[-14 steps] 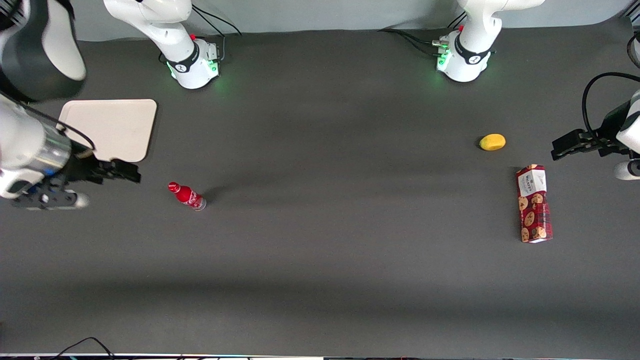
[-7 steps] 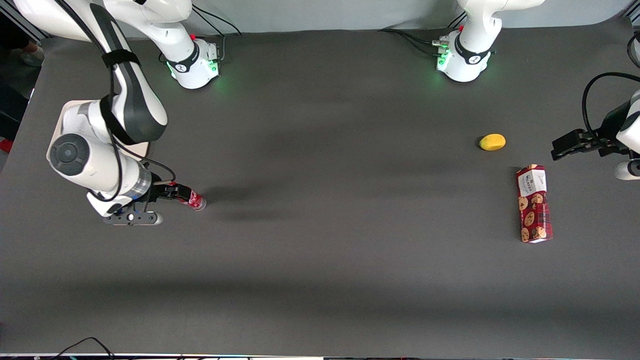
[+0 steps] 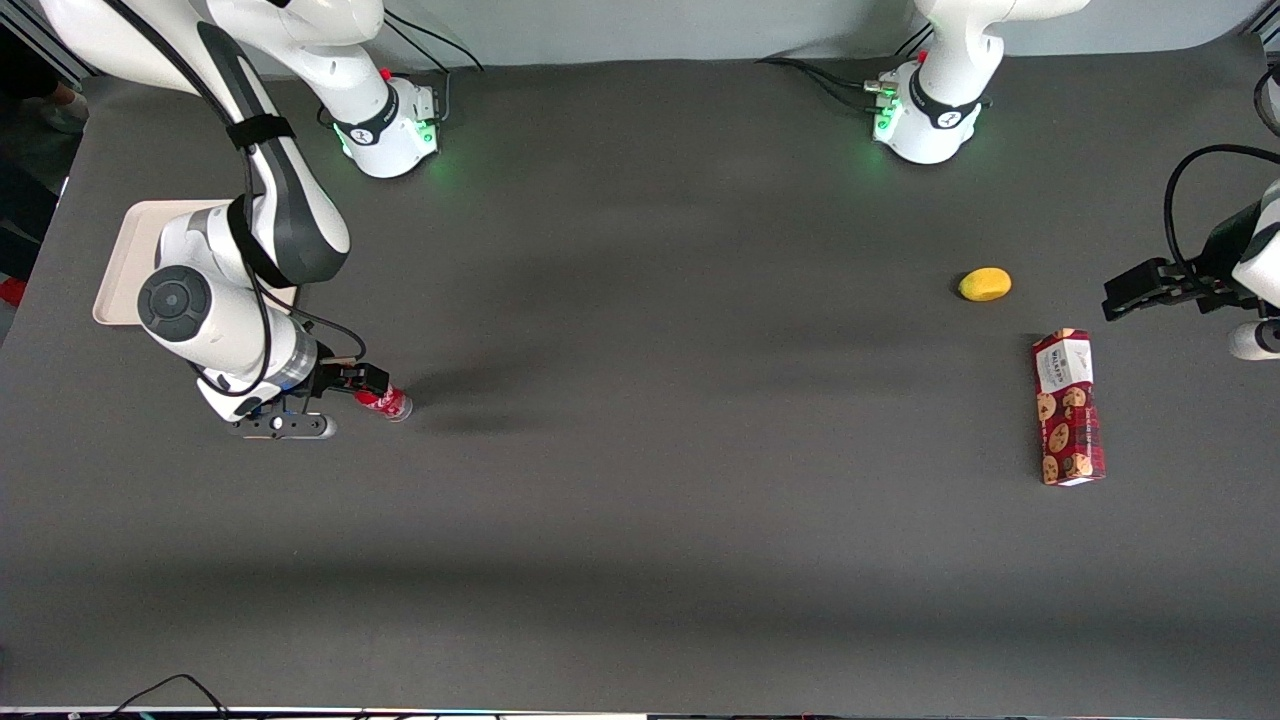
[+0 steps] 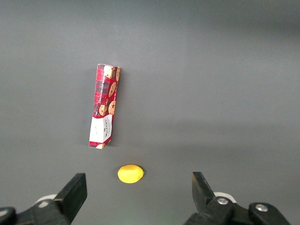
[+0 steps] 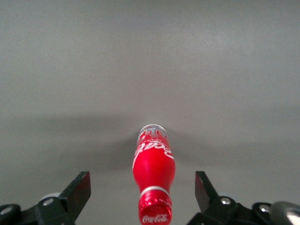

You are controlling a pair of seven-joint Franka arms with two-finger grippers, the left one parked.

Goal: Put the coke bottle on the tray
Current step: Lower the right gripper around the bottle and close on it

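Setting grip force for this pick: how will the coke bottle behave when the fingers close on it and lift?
The coke bottle is slim and lying on its side, so an off-centre touch would probably roll it. Its glossy, rounded body may slip or twist. The open gripper hangs above it.

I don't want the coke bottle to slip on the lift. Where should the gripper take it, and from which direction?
Judging by its pose, grip the coke bottle across its red body below the cap, coming from above. It lies on its side and apart from other things. The gripper hangs open over it, fingers either side.
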